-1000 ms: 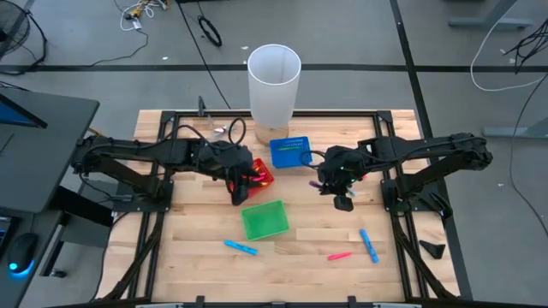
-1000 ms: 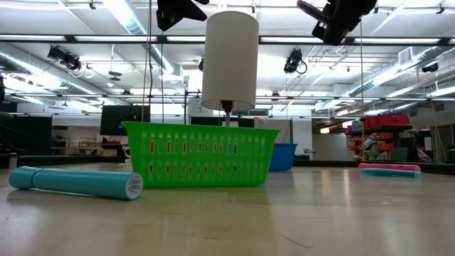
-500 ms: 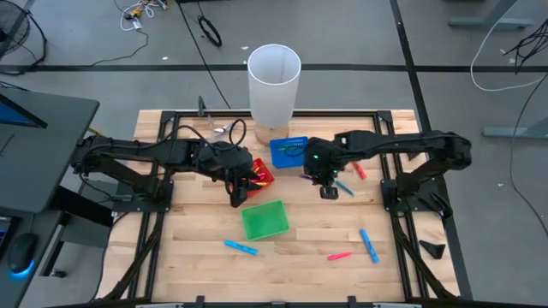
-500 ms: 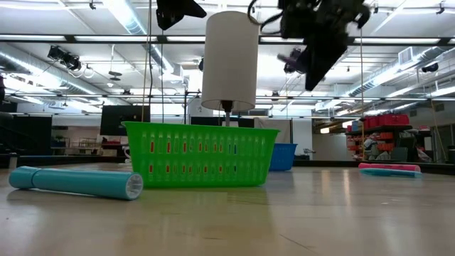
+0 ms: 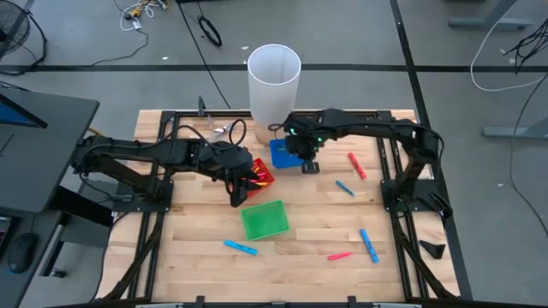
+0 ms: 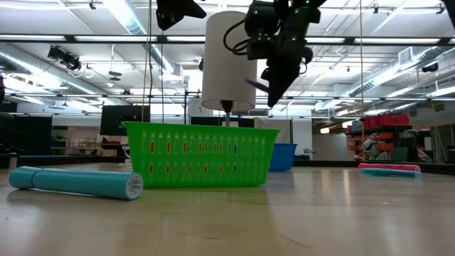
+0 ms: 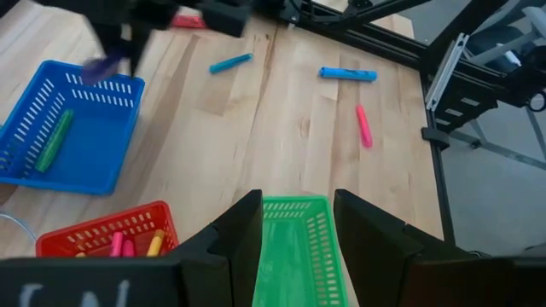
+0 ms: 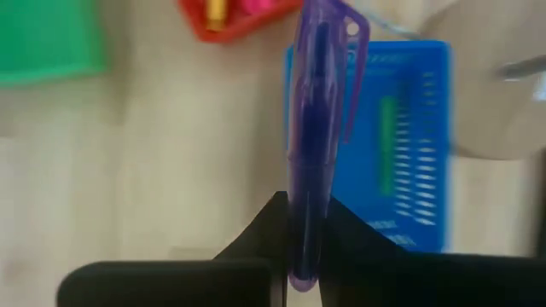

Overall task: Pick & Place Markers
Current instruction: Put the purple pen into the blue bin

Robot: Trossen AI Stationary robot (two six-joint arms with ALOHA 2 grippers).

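— Holding a purple marker (image 8: 316,128), is that the right gripper (image 5: 308,162)?

— Yes. Its fingers (image 8: 256,234) are pinched tight on the marker's lower end, and the marker stands out straight beyond them. The gripper hangs over the blue basket (image 5: 282,154), at its edge on the side away from the red basket (image 5: 264,178).

— What is already in the blue basket?

— One green marker (image 7: 54,141) lying on its floor.

— And the left gripper (image 5: 238,192)?

— It waits between the red basket and the green basket (image 5: 264,219), up off the worktop (image 5: 308,231). Its fingers (image 7: 243,234) stand partly apart with nothing between them.

— Where are the other markers, taking the blue basket as the mark?

— The red basket just beside it holds several pink and yellow ones (image 7: 128,247). On the open worktop beyond the blue basket's far side from the red one lie a red marker (image 5: 356,166) and a light blue one (image 5: 344,187). Farther off, past the green basket, lie a light blue marker (image 5: 241,247), a pink one (image 5: 339,255) and another blue one (image 5: 369,245).

— The tall white thing?

— A white cylinder (image 5: 274,81) standing upright just behind the blue basket.
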